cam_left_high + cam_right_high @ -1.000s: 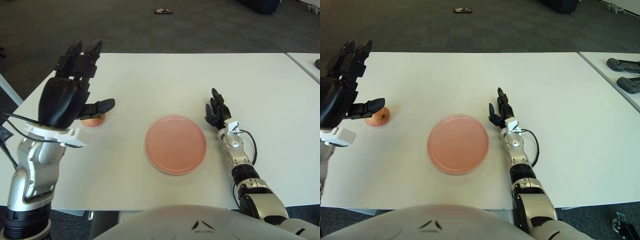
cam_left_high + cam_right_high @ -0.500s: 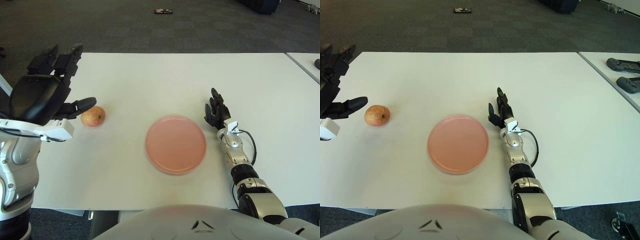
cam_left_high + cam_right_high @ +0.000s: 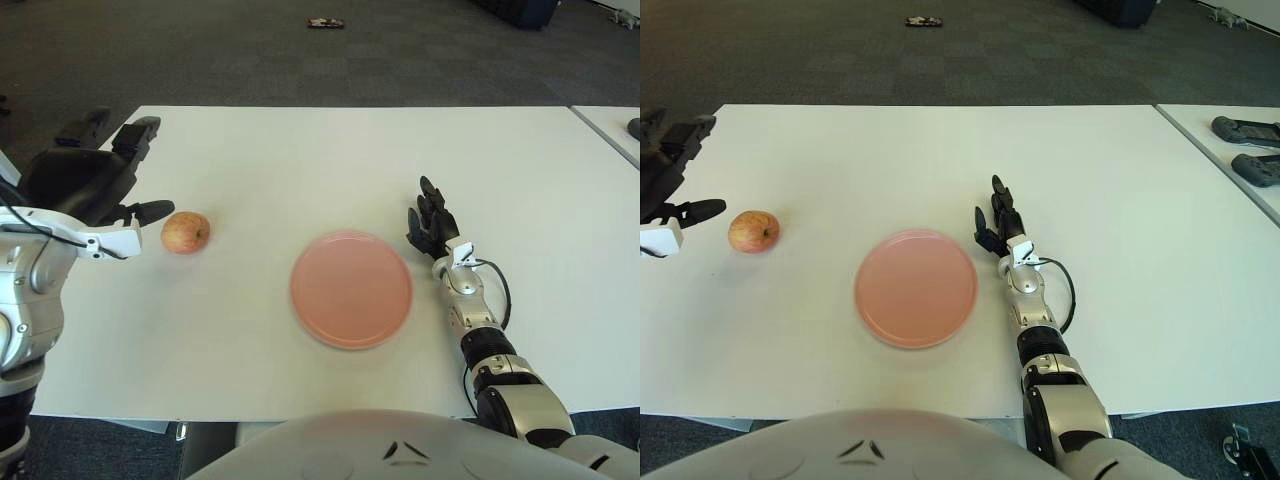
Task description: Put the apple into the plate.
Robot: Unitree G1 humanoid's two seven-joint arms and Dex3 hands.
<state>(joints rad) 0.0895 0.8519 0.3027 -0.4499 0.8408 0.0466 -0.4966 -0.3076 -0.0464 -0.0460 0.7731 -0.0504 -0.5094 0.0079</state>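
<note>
Left eye view: apple [image 3: 186, 232] on table [image 3: 300, 150], left of plate [image 3: 351, 288], ungrasped. Left hand [image 3: 92, 185] spread, empty, just left of apple. Right eye view: right hand [image 3: 993, 227] idle beside plate's right edge, fingers loose. Step: pre-grasp; next, close left hand around apple.

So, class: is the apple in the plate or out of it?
Out. The apple sits on the white table, left of the empty pink plate, with bare table between them.

Smooth matt white table [image 3: 300, 160]; matt pink plastic-looking round plate [image 3: 351, 288]; smooth, faintly glossy red-yellow apple [image 3: 185, 232] at its 9 o'clock.
</note>
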